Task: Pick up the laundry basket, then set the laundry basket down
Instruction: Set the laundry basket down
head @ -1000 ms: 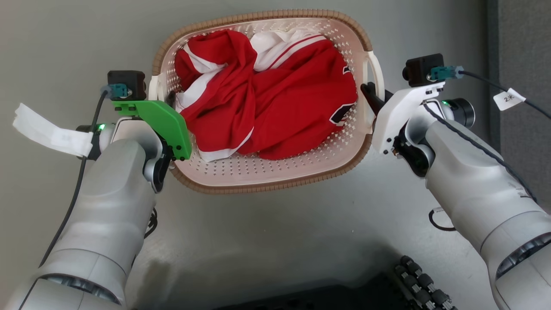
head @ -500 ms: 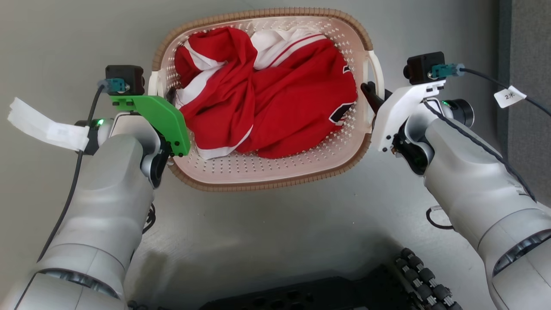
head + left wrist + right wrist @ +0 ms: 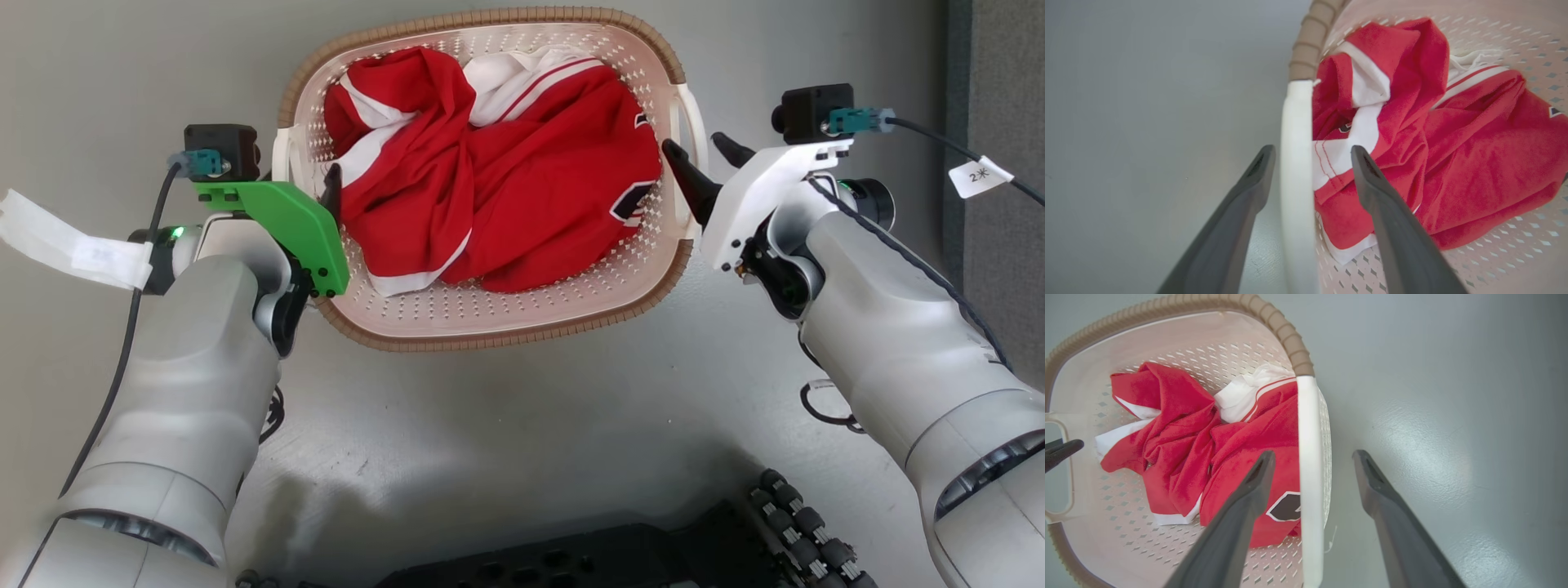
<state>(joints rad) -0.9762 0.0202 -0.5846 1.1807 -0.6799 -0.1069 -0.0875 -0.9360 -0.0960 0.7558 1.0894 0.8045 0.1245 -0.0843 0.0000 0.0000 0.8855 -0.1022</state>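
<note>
- The laundry basket (image 3: 490,314) lies in the upper middle of the head view on the grey floor (image 3: 522,425), with its brown rim all around and a crumpled red and white garment (image 3: 506,180) inside.
- In the head view the left gripper (image 3: 304,170) is at the basket's left handle (image 3: 282,159). One dark finger (image 3: 331,181) stands inside the rim, and the other is hidden behind the green wrist plate (image 3: 286,220).
- The left wrist view shows both fingers of that gripper (image 3: 1311,150). They are spread wide on either side of the white handle bar (image 3: 1295,171), one over the floor and one over the garment. A thin gap shows between the outer finger and the bar, so nothing is clamped.
- In the head view the right gripper (image 3: 692,143) is at the right handle (image 3: 694,114), with its two tips apart.
- The right wrist view shows the right gripper's (image 3: 1312,454) fingers wide apart across the right handle bar (image 3: 1308,465), touching neither side of it. The inner finger lies over the red cloth beside the garment's dark emblem (image 3: 1286,506).
- At the left edge of the right wrist view, a finger of the left gripper (image 3: 1061,451) pokes in by the far handle loop (image 3: 1072,473).
- The head view also takes in a paper tag (image 3: 980,175) on the right cable and the robot's black base (image 3: 620,559) along the bottom edge.
</note>
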